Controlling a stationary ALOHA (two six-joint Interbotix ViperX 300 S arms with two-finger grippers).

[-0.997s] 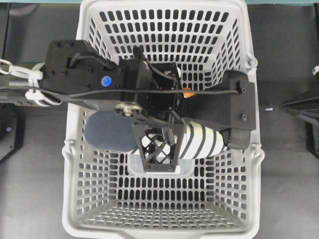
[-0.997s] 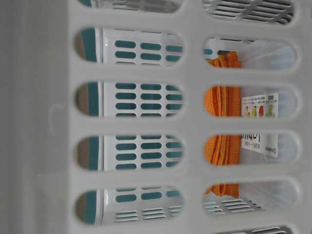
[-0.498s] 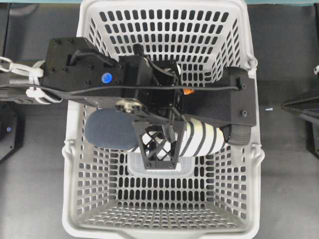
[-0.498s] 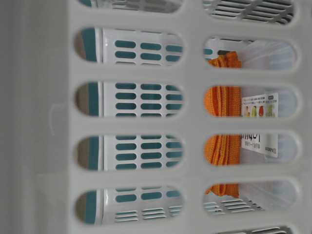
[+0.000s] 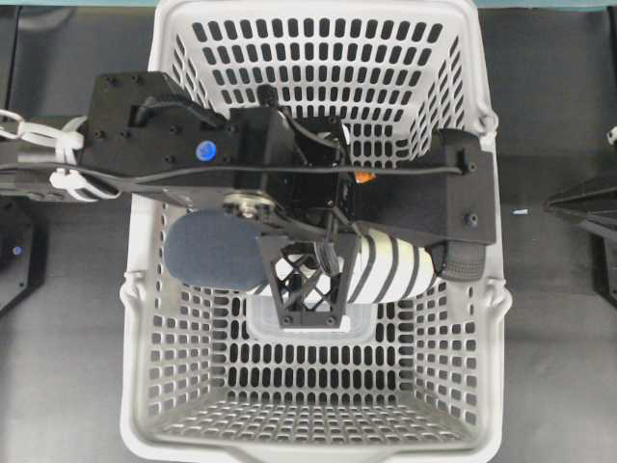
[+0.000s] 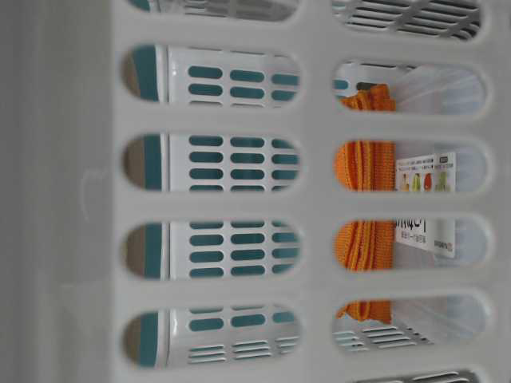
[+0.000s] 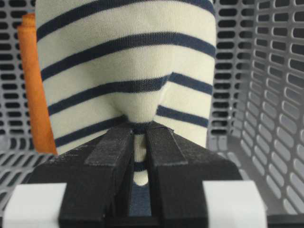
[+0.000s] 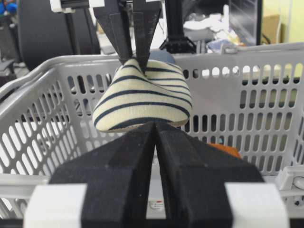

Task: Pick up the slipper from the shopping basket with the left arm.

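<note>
The slipper (image 5: 386,272), cream with navy stripes and a navy insole, hangs inside the light-grey shopping basket (image 5: 318,19). My left gripper (image 5: 323,265) is shut on a fold of its striped upper. In the left wrist view the gripper (image 7: 140,130) pinches the cream fabric of the slipper (image 7: 123,61), which bulges above it. From the right wrist view the slipper (image 8: 142,102) hangs at about rim height from the left gripper (image 8: 133,57), striped upper showing. My right gripper (image 8: 156,124) is shut and empty, outside the basket (image 8: 237,66); overhead it (image 5: 549,204) sits at the right edge.
A folded orange cloth (image 7: 33,95) and a clear labelled package (image 6: 427,199) lie in the basket below the slipper. The table-level view shows the orange cloth (image 6: 363,175) through the slots of the basket wall (image 6: 319,207). Dark tabletop (image 5: 549,338) surrounds the basket.
Over the last second the left arm with the slipper shifted very slightly; the last half second shows no visible movement. The right gripper stayed still.
</note>
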